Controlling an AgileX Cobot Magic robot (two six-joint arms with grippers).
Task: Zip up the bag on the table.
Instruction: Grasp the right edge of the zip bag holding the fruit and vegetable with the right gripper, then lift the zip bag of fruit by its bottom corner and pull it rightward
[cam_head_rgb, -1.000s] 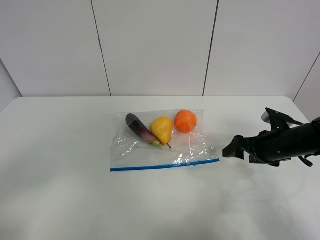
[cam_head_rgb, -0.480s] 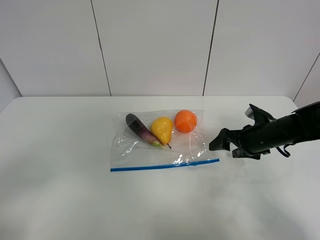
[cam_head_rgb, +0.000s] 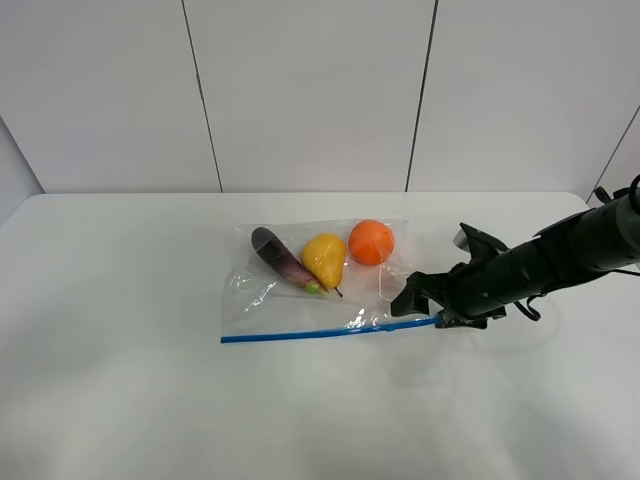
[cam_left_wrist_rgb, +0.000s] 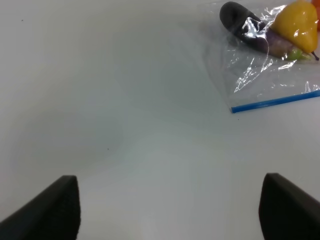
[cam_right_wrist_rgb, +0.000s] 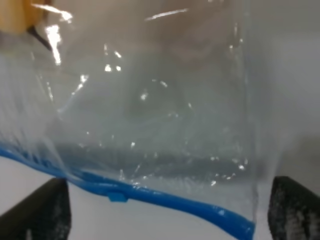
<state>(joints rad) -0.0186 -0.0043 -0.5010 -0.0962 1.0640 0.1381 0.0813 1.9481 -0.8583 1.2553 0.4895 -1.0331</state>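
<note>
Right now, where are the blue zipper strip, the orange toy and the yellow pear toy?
blue zipper strip (cam_head_rgb: 330, 330), exterior high view, middle of its length.
orange toy (cam_head_rgb: 371, 242), exterior high view, centre of its round face.
yellow pear toy (cam_head_rgb: 324, 258), exterior high view, its wide body.

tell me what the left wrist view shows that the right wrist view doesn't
Only the left wrist view: the purple eggplant and the left gripper, open. Only the right wrist view: a small blue tab and the right gripper, open around a corner of the bag. Both: that bag, its blue zipper strip and the white table.
</note>
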